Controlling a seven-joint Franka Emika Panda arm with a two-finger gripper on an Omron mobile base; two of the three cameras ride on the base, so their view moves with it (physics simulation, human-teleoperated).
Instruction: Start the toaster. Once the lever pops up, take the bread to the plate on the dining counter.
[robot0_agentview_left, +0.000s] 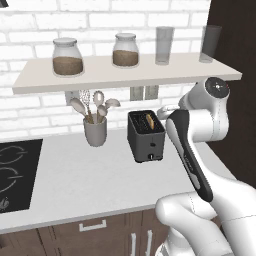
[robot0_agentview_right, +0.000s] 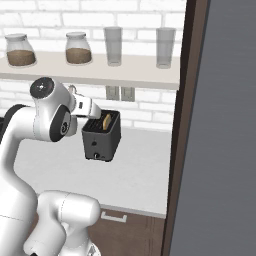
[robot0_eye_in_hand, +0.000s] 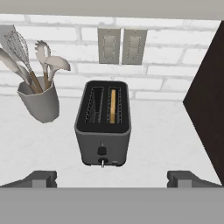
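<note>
Toaster (robot0_eye_in_hand: 103, 127) sits on the tabletop (robot0_eye_in_hand: 162, 131) against the brick wall, straight ahead of and below the gripper (robot0_eye_in_hand: 111, 179), front face with lever and knob toward the hand. Jaws released, spread wide, holding nothing, clear of the toaster. Bread (robot0_eye_in_hand: 113, 106) stands on edge in the right slot, long axis running front to back. Cup (robot0_eye_in_hand: 39, 103) of utensils stands left of the toaster, apart from it. Next move likely calls for dropping forward onto the front lever.
</note>
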